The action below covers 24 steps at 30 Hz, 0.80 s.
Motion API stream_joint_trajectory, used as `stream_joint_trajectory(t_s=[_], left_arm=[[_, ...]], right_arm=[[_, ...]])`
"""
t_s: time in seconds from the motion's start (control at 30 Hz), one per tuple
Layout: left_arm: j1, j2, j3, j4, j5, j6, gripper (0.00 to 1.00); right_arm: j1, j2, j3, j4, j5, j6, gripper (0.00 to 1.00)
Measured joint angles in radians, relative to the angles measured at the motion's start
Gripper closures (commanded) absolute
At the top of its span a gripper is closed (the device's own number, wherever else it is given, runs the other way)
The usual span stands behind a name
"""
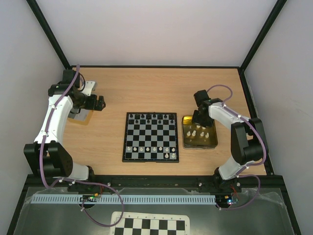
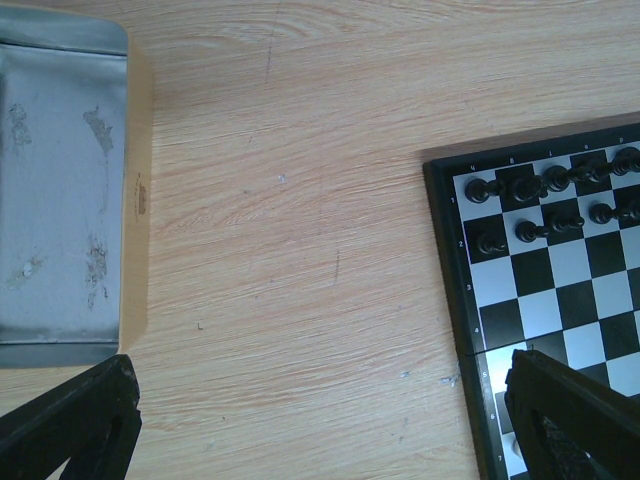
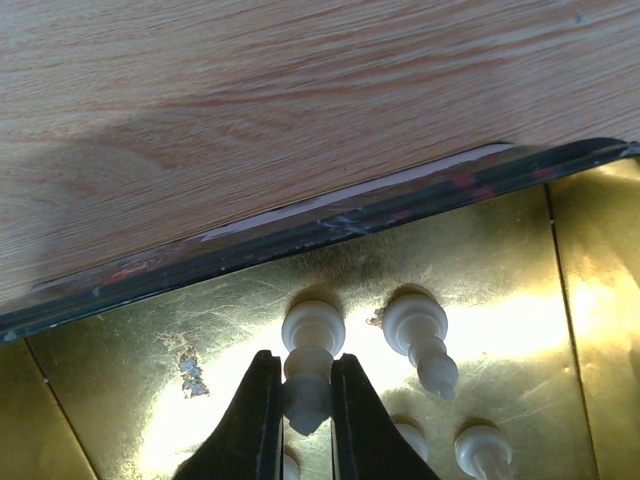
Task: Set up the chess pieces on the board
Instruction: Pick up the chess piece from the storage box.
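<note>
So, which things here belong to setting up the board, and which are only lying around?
Belong to the job: the board; the white chess pieces in the gold tray; the white piece that the right gripper is shut on.
Only lying about: the silver tin; the checker sheet; the black chessmen, already on the board.

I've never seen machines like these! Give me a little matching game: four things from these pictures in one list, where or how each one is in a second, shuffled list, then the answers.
Things:
1. left gripper
2. right gripper
3. black chessmen
4. gold tray

Place or state:
A. on the far rows of the board
B. clamped on a white piece
C. beside the board, white pieces inside
D. wide open over bare table

Pairs: 1-D, 2-B, 3-A, 4-C.
</note>
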Motion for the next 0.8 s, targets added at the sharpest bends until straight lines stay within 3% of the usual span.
stream_joint_trajectory(t_s=[0.4,0.8], left_arm=[[0.0,0.0,0.0,0.0,0.0,0.0,0.01],[-0.005,0.0,0.002,0.0,0.006,-0.002,0.01]], right_arm=[[-0.001,0.0,0.014,-0.014,-0.003,-0.001,0.98],[0.071,-0.082,0.181,-0.158,0.028,0.003,0.98]])
